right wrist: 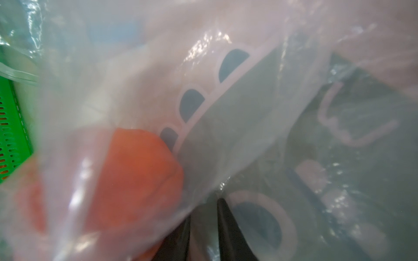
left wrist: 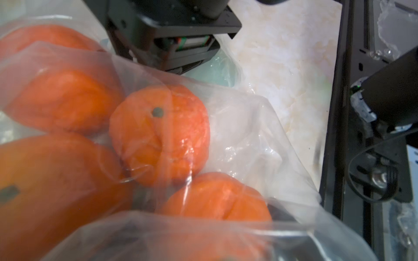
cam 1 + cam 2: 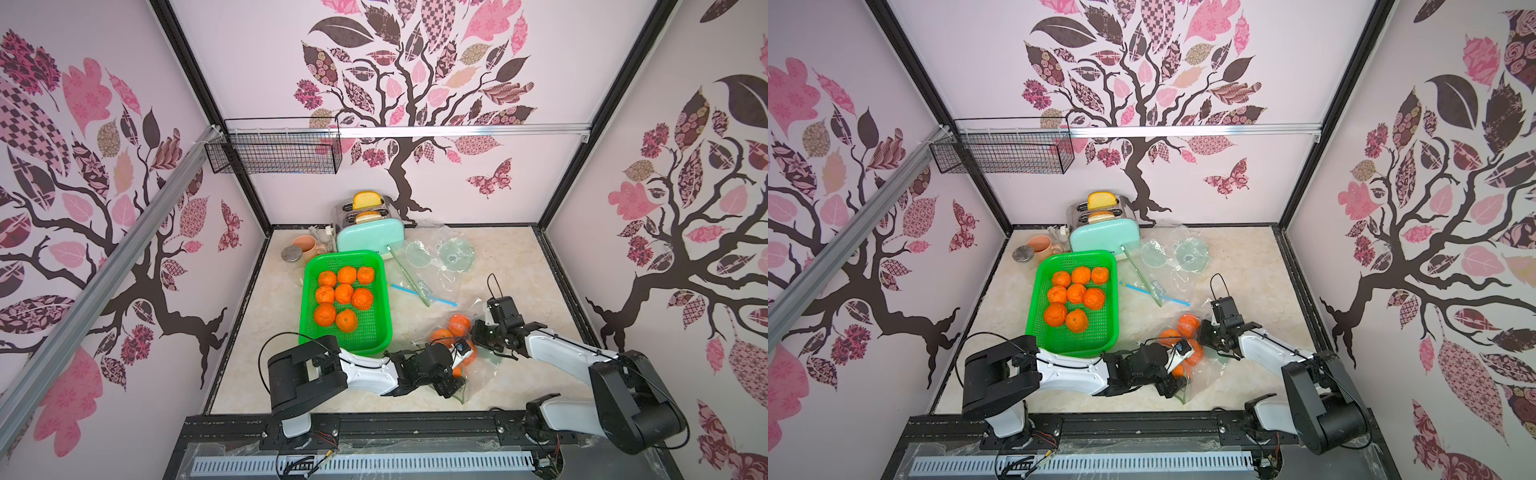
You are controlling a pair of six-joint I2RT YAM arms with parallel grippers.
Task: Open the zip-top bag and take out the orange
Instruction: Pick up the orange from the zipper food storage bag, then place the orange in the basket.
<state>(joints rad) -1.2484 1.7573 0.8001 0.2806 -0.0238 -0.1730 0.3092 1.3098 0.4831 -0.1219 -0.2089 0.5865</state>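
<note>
Oranges [image 2: 159, 135] sit inside the zip-top bag [image 2: 248, 140], directly before the nearer left gripper [image 3: 453, 386], its grip unreadable; right gripper [image 1: 203, 210] clenches the bag's film.

Arms low, angled inward; left end effector [image 3: 459, 376] near right end effector [image 3: 478, 334], whose fingers [image 1: 228, 230] nearly meet.

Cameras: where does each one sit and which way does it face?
Top views: high above the front, looking down at the table; left arm and right arm show.
Left wrist: on the left arm, close over oranges in the zip-top bag; right arm shows.
Right wrist: on the right arm, against bag film; right tool shows.
Shared: both wrist views see bagged oranges.
</note>
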